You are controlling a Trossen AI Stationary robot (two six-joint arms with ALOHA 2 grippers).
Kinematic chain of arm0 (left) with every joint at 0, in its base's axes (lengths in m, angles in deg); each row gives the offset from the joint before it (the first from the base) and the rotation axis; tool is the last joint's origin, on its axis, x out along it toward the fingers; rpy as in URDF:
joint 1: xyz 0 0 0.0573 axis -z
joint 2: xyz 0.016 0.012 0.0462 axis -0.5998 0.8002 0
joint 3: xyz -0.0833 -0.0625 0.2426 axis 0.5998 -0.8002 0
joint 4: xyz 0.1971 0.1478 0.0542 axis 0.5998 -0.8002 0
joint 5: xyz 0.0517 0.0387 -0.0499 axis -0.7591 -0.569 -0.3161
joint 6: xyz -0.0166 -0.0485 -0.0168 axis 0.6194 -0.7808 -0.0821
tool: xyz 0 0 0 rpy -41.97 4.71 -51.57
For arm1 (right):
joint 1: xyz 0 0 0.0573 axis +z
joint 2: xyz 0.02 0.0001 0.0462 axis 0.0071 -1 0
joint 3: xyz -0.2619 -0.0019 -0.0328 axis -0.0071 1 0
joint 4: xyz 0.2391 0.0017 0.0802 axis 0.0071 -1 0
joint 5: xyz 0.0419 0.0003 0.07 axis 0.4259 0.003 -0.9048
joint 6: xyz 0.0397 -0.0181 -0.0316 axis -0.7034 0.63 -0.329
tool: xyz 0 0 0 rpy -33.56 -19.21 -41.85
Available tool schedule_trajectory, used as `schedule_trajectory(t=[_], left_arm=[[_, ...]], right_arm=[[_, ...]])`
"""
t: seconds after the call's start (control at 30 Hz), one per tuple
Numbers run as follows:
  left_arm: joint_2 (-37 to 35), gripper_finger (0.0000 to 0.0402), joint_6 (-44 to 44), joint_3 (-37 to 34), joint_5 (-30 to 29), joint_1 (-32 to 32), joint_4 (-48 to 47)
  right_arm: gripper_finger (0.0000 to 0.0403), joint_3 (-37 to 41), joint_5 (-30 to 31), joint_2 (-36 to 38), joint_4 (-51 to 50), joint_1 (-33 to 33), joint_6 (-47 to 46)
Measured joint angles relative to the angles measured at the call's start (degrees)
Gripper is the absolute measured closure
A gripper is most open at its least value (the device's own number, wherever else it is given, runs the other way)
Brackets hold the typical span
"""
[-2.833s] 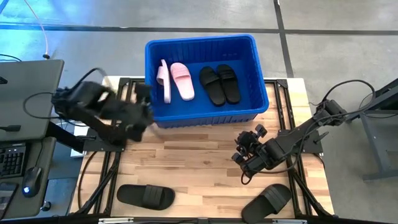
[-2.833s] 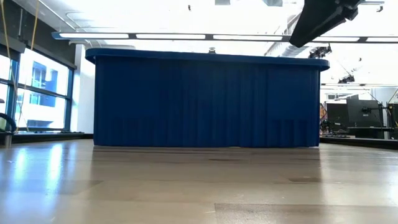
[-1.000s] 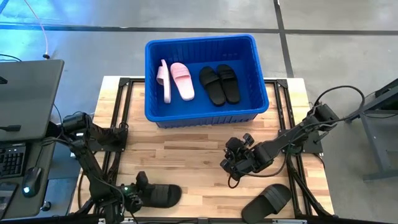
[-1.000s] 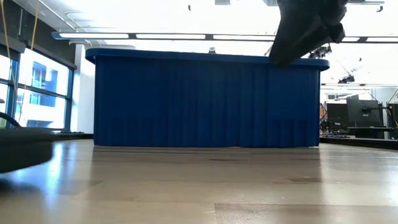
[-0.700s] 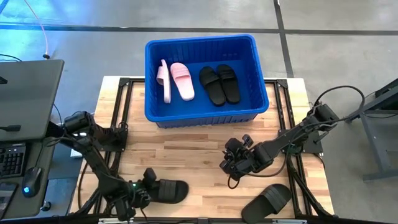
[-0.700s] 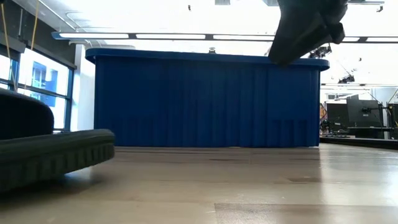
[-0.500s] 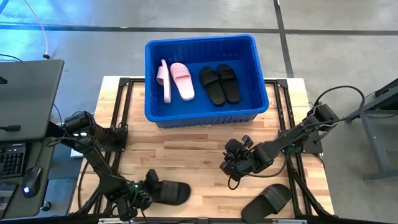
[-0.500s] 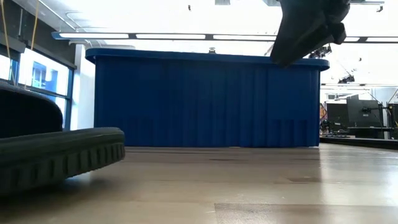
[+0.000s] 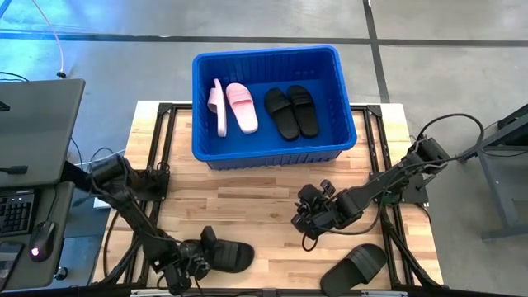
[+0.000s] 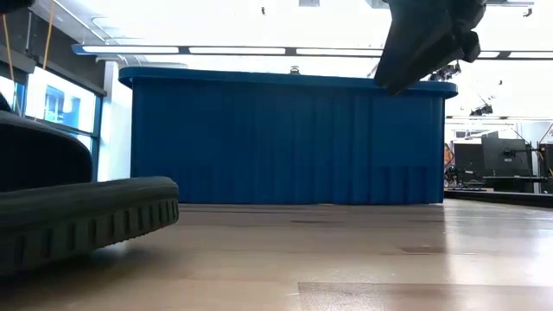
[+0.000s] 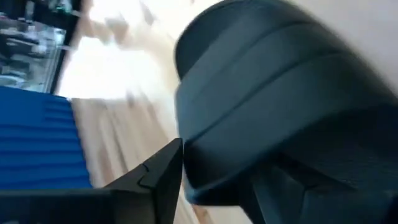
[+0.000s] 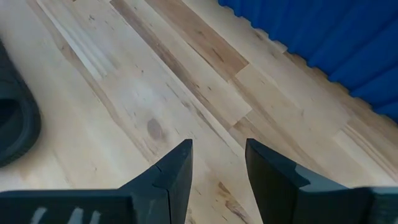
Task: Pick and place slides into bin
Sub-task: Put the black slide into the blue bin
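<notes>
The blue bin (image 9: 347, 91) stands at the table's far middle and holds two pink slides (image 9: 242, 106) and two black slides (image 9: 293, 111). A black slide (image 9: 233, 256) lies near the table's near left edge; it also shows large in the low view (image 10: 78, 216) and the left wrist view (image 11: 280, 106). My left gripper (image 9: 200, 250) is at its left end, part open around it. Another black slide (image 9: 355, 268) lies at the near right. My right gripper (image 9: 304, 219) hangs open and empty above the table's middle, left of that slide. My left gripper comes at the black slide level from the table's left, with one finger (image 11: 158, 177) against the side of the slide's end (image 11: 193, 155) and the other mostly hidden under the slide. The sole looks to lie on the table; whether it is lifted cannot be told.
Bare wooden table lies between the bin and the near slides. The bin's ribbed wall (image 10: 285, 138) fills the far side of the low view, with my right arm (image 10: 428, 34) above it. A laptop and keyboard sit left of the table (image 9: 33, 132).
My left gripper has come far down to the table's near side, and the black slide has slid with it to the right, coming further into the low view. My right gripper has moved a little down and to the left.
</notes>
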Motion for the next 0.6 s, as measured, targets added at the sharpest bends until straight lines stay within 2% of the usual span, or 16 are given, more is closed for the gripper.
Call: schedule_trajectory(t=[0.1,0.2,0.4,0.5,0.6], left_arm=[[0.94,0.0242,0.40,0.00,-5.49,0.18,2.98],[0.88,0.0270,3.66,0.00,-10.15,0.22,6.43],[0.48,0.0386,12.76,0.00,-9.76,-1.15,11.81],[0.42,0.0385,14.00,0.33,-11.78,-2.83,12.31],[-0.30,0.0394,19.15,2.75,-18.48,-4.43,10.22]], right_arm=[[0.0265,0.00,-0.53,0.01,0.30,0.22,-0.01],[0.0265,0.00,-0.52,0.01,0.39,0.78,0.00],[0.0265,0.00,-0.48,0.01,0.89,2.19,-0.20],[0.0265,0.00,-0.43,0.01,1.61,2.86,-0.54],[0.0265,0.00,-0.51,0.01,3.59,3.56,-0.50]])
